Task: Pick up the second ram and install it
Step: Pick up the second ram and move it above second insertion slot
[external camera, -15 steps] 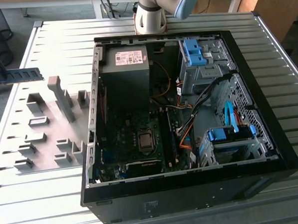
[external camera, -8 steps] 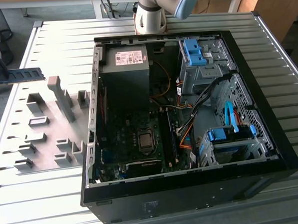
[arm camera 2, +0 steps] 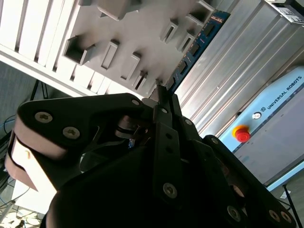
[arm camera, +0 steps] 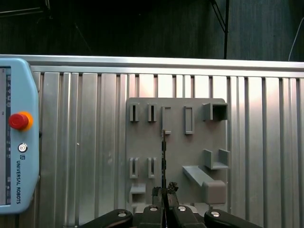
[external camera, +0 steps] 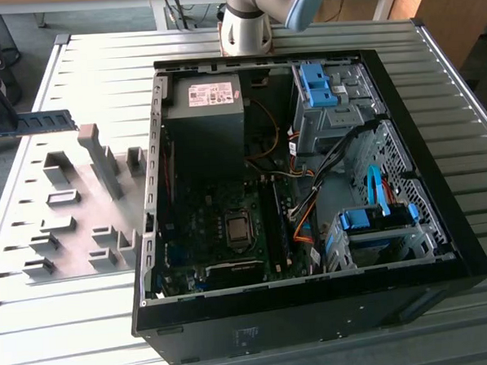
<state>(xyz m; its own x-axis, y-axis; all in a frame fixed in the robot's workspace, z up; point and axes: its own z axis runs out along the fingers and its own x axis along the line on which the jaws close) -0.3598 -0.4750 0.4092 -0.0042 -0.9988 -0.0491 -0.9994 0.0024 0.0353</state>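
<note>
While the open case [external camera: 469,252] holds its motherboard [external camera: 217,221], the fingers [arm camera: 156,194] pinch the second ram [external camera: 40,121] near the holder plate [external camera: 74,232], at the exterior view's upper left.

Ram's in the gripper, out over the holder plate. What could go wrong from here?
The gripper pinches the second ram near one end, so its long free length could tilt or slip. The case wall stands between it and the motherboard; a low path might clip it. Loose cables lie beside the memory slots and could snag.
</note>
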